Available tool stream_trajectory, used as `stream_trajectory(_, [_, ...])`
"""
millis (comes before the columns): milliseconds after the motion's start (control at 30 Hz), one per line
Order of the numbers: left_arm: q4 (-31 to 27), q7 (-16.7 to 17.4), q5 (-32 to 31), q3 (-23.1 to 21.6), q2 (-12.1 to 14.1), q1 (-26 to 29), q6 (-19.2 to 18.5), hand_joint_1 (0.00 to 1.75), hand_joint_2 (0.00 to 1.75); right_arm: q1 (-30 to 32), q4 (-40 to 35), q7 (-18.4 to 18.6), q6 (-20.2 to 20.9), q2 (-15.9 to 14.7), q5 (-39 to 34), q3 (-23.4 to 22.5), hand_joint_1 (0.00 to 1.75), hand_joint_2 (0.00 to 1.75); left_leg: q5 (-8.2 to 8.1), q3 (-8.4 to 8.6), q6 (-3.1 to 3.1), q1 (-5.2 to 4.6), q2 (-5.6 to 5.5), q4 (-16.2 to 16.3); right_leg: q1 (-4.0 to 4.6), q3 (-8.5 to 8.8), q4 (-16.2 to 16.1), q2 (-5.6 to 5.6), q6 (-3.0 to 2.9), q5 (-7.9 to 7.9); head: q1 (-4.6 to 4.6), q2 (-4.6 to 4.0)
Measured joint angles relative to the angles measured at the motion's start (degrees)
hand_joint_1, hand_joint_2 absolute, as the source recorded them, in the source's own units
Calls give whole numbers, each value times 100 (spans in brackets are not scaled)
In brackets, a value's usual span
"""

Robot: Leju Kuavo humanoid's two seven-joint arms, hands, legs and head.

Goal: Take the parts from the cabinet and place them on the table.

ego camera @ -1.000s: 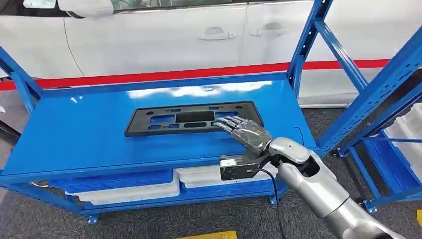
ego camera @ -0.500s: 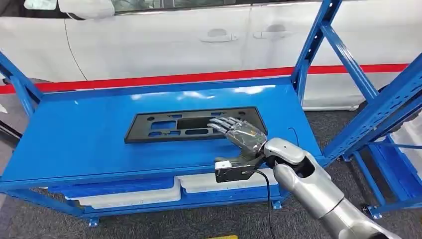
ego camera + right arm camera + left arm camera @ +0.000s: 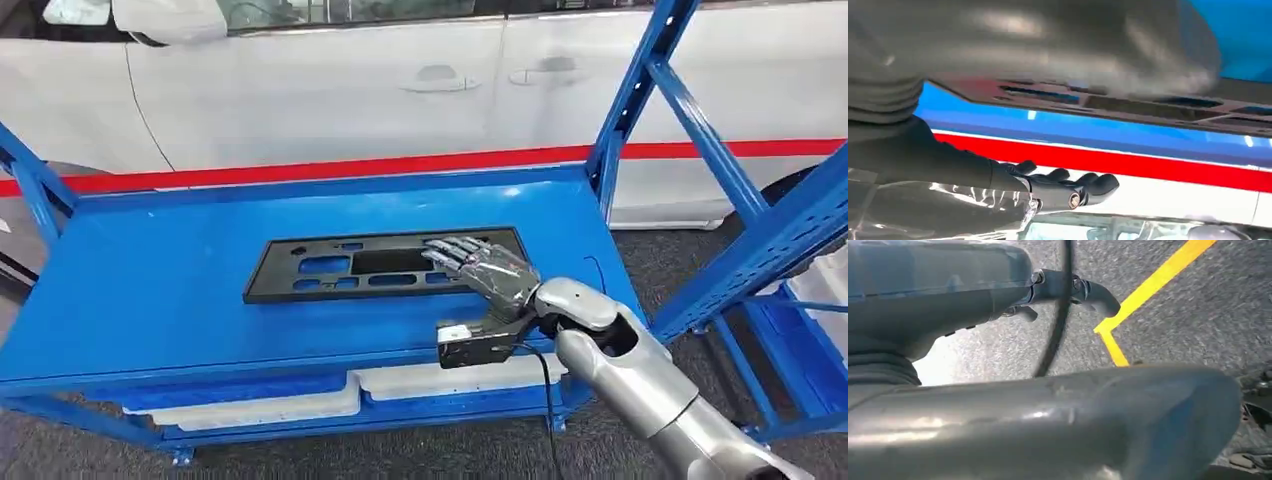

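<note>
The task is judged to be at an early stage: the black part [image 3: 385,263] is seen lying flat on the top shelf [image 3: 150,270] of the blue cabinet, so it has not yet been lifted, and no table is seen in the frames; carrying and setting down are judged to remain. The right hand [image 3: 480,268] is stretched over the right end of the part with its fingers [image 3: 447,250] extended and held above it. Nothing is seen to be gripped, so the hand is taken to be open; the fingers do not press on the part but are held above it. In the right wrist view the fingers [image 3: 1083,185] are shown straight and close together, with the part [image 3: 1148,102] just beside them. The part is seen as a long, thin, flat rectangular plate of dark material, pierced by several rectangular cut-outs and small holes, with its long side set along the shelf. The left hand [image 3: 1068,290] is seen over grey floor, and its state cannot be told.
</note>
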Motion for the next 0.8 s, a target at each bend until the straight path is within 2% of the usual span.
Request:
stream_trajectory(33, [0, 0, 0, 0, 0, 5, 2, 0, 0, 0, -2, 0, 0, 0, -2, 11, 0, 175, -9, 0, 25, -10, -1, -1, -1, 13, -28, 0, 30, 0, 0, 0])
stream_trajectory(67, [0, 20, 2, 0, -4, 6, 2, 0, 0, -6, -2, 0, 0, 0, -4, 11, 0, 175, 15, 50, 77, 38, 2, -61, 18, 15, -32, -3, 65, -20, 0, 0])
stream_trajectory(100, [0, 20, 2, 0, -18, 7, 2, 0, 0, 4, -7, 0, 0, 2, -7, 9, 0, 175, 25, 76, 91, 45, -13, -96, -18, 26, 38, 9, 77, -60, 2, 0])
stream_trajectory(133, [0, 20, 4, 0, -17, -5, 4, 0, 0, -8, -11, -2, 0, 11, -11, 13, 0, 175, 13, 86, 69, 25, -16, -82, 4, 24, 2, 24, 13, 91, -2, 0])
stream_trajectory(167, [0, 22, 7, 0, -20, -16, 2, 0, 0, -9, -9, -2, 4, 13, -15, 15, 0, 175, 10, 89, 70, 9, -24, -85, 6, 67, -11, 28, -18, 33, 0, 0])
stream_trajectory(200, [0, 26, 7, 0, -22, -23, 2, 0, 0, -7, -11, 7, 7, 13, -17, 17, 0, 175, -1, 87, 80, -1, -43, -78, -12, 109, -67, 24, -19, -3, 0, 0])
stream_trajectory(233, [0, 31, 11, 0, -22, -30, 4, 0, 0, -7, -11, 2, 9, 13, -22, 17, 0, 0, -5, 82, 86, -9, -50, -71, -15, 131, -110, 22, -1, -22, 0, 0])
stream_trajectory(333, [0, 42, 15, 0, -22, -19, 2, 0, 0, -6, -11, 2, 15, 13, -31, 26, 0, 0, -21, 81, 114, -25, -56, -72, -26, 141, -125, 17, 5, -24, 0, 0])
stream_trajectory(500, [0, 42, 28, 0, -22, -18, -9, 0, 0, -6, -11, 2, 66, 13, -37, 96, 0, 0, -19, 81, 124, -34, -57, -70, -32, 143, -138, 10, 26, -13, 0, 0])
stream_trajectory(600, [2, 42, 28, 0, -20, -18, -9, 0, 0, -7, -11, 2, 96, 13, -41, 129, 0, 0, -16, 80, 129, -36, -62, -70, -34, 147, -140, 2, 73, -11, 0, 0])
stream_trajectory(800, [4, 31, 20, 0, -20, -16, 9, 0, 0, -6, -11, 4, 118, 13, -46, 260, 0, 0, -12, 85, 128, -35, -66, -71, -25, 151, -138, -13, 78, -13, 0, 0])
